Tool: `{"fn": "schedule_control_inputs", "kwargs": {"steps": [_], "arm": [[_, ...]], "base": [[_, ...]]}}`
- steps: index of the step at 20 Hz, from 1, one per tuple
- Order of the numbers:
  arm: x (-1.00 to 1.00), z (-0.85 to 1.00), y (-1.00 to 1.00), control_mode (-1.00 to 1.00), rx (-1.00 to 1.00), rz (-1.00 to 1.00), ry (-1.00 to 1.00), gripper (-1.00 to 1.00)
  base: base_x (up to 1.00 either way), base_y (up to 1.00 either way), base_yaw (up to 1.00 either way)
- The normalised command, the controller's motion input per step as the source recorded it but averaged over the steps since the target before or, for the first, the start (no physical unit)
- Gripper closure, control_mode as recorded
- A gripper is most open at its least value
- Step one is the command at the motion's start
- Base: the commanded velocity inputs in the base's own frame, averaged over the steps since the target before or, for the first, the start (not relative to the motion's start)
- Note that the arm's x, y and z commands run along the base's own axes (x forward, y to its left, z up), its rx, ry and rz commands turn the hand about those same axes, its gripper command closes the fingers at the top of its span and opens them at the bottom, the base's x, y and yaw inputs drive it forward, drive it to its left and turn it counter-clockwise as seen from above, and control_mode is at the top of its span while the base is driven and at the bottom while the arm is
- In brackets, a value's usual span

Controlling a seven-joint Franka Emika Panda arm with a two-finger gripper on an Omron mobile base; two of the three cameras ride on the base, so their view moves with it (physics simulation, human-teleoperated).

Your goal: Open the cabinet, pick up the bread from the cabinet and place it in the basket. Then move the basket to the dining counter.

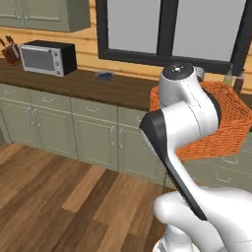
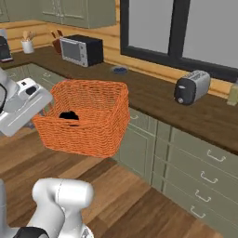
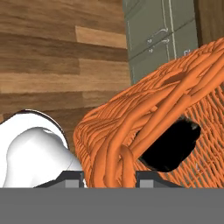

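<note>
Gripper [image 3: 109, 177] jaws are clamped on the rim of the wicker basket [image 2: 88, 118], which is held in the air beside the kitchen counter's front edge, above the floor. Bread [image 2: 69, 115] is seen lying inside it. Carrying to the dining counter is judged left. The arm is folded low.

A dark wood worktop [image 2: 153, 95] runs along the wall above pale green cabinets [image 1: 93, 133] with metal handles. A black-and-silver microwave [image 1: 47, 57] sits on it, with a knife block [image 1: 10, 51] just to its left. A small blue dish [image 2: 119, 70] lies further along, and a dark toaster [image 2: 191, 87] stands below a dark-framed window [image 2: 179, 28]. A white cup of wooden utensils [image 2: 28, 44] stands in the corner. The floor [image 1: 59, 197] is wood plank in mixed browns.
</note>
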Motion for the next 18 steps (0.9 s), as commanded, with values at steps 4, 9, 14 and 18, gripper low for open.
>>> {"fn": "schedule_control_inputs", "kwargs": {"steps": [4,9,14,18], "arm": [[0.0,0.0,0.0,1.0,0.0,0.0,0.0,1.0],[0.0,0.0,0.0,1.0,0.0,0.0,0.0,1.0],[0.0,0.0,0.0,1.0,0.0,0.0,0.0,1.0],[0.0,0.0,0.0,1.0,0.0,0.0,0.0,1.0]], "base": [[0.59,0.0,0.7],[0.27,0.13,0.73],[0.24,0.19,0.72],[0.24,0.22,0.72]]}}
